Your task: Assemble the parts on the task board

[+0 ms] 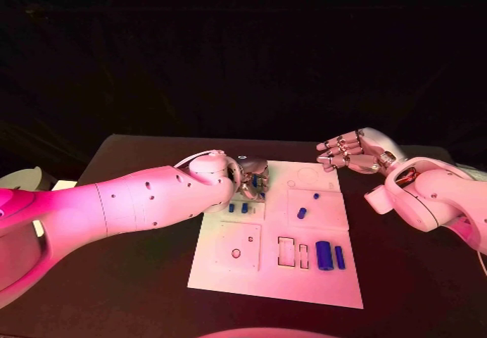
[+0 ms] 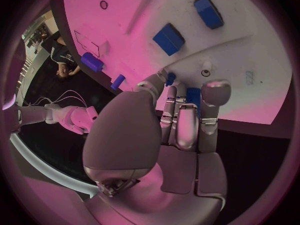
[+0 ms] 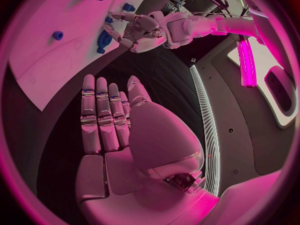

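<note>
While the black table bears the task board, left hand pinches a blue part, right hand empty, fingers apart

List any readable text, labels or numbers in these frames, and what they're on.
None readable.
The task board carries only drawn outlines, no legible words.
A small grey mark on the board near the left hand in the left wrist view is too blurred to read.
</note>
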Robot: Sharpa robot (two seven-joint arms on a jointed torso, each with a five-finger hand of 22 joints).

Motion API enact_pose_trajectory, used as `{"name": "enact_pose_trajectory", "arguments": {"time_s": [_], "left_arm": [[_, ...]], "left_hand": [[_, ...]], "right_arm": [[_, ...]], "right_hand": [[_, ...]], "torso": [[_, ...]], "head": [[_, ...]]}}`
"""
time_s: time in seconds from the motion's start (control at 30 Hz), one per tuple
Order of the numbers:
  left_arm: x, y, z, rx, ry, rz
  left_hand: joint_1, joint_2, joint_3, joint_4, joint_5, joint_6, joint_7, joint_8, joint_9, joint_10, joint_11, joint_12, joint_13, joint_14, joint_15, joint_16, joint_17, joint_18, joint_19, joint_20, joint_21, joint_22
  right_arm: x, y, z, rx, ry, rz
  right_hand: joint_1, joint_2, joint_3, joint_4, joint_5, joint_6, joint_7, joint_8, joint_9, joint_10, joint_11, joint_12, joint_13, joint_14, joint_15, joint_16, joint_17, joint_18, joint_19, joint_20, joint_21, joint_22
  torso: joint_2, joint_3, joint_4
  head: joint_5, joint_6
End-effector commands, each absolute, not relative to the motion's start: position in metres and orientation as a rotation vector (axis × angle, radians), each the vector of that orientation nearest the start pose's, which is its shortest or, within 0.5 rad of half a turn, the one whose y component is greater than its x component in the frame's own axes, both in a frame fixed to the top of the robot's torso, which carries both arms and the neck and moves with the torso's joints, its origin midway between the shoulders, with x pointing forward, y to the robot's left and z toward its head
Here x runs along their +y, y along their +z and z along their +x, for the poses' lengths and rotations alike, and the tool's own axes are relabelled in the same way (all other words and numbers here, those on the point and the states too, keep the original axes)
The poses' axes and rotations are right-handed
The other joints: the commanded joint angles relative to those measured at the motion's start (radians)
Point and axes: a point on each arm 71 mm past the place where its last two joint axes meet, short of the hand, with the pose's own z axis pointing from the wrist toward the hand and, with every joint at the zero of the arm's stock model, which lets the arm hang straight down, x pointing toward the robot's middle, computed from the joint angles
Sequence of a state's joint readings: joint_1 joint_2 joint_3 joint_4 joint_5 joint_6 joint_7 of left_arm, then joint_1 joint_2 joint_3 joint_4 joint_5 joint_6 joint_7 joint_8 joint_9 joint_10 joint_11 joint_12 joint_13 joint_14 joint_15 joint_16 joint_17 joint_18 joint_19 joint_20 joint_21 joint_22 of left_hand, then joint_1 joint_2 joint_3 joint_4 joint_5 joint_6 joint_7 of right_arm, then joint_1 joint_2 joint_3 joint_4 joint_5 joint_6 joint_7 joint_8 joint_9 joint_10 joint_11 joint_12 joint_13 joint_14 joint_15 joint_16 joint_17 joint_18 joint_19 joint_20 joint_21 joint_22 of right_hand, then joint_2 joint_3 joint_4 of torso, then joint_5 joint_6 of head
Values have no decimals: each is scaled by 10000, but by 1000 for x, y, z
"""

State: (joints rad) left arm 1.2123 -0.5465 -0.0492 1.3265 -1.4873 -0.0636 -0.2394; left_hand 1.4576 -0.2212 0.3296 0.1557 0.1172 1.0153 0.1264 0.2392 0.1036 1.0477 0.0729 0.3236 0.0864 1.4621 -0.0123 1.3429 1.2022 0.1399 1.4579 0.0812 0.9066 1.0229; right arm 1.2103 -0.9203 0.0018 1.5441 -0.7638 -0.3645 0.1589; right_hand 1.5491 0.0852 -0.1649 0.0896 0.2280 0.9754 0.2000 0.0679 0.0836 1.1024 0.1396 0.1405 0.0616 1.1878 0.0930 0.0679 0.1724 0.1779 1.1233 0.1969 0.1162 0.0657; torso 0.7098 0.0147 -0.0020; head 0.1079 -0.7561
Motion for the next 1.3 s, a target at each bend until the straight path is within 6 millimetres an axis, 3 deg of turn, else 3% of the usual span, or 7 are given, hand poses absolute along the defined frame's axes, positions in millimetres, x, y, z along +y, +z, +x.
{"name": "enact_pose_trajectory", "arguments": {"time_s": [0.03, 0.33, 0.67, 1.3], "left_arm": [[102, -211, 509, 19204, -5579, 3120], [101, -213, 509, 19270, -5527, 3091], [100, -219, 508, 19641, -5301, 3132], [100, -221, 509, 19686, -5234, 3088]], "left_hand": [[25, 120, -28, -12, -18, 110, 3, -81, -16, 96, -15, -63, -38, 255, -22, 65, 25, -191, 75, -5, 180, 150], [194, 314, 185, -105, -1, 278, -8, -190, -60, 339, -42, -247, -159, 310, -52, 141, 64, -269, 172, -31, 686, 588], [504, 573, 870, -395, -1, 492, 13, -355, -119, 650, -57, -547, -210, 331, -67, 229, 111, -336, 183, -50, 1112, 994], [493, 560, 1581, -854, -8, 800, 64, -525, -162, 1138, -73, -838, -169, 328, -80, 279, 48, -419, 192, -59, 1683, 1535]], "right_arm": [[-232, -156, 488, 15746, 11108, 4191], [-231, -156, 489, 15766, 11136, 4177], [-230, -157, 488, 15825, 11208, 4209], [-229, -157, 488, 15852, 11247, 4201]], "right_hand": [[7, -99, 76, 0, 7, 3, 49, -53, -15, 0, 43, -47, -12, -35, 45, -62, -9, 62, 37, 35, -50, -16], [-4, -105, 79, 4, 10, -6, 61, -54, -21, -2, 53, -58, -11, -39, 51, -61, -27, 62, 39, 41, -65, -15], [-19, -106, 83, 12, 12, -8, 72, -52, -25, -1, 59, -66, -10, -41, 56, -60, -45, 62, 41, 46, -78, -15], [-34, -107, 85, 19, 13, -6, 80, -48, -27, 2, 65, -72, -9, -41, 60, -58, -60, 62, 43, 51, -90, -14]], "torso": [[-7, 4, -2], [-5, 11, 11], [-3, 9, -7], [-15, 11, 6]], "head": [[11, -13], [6, -18], [15, -49], [16, -77]]}}
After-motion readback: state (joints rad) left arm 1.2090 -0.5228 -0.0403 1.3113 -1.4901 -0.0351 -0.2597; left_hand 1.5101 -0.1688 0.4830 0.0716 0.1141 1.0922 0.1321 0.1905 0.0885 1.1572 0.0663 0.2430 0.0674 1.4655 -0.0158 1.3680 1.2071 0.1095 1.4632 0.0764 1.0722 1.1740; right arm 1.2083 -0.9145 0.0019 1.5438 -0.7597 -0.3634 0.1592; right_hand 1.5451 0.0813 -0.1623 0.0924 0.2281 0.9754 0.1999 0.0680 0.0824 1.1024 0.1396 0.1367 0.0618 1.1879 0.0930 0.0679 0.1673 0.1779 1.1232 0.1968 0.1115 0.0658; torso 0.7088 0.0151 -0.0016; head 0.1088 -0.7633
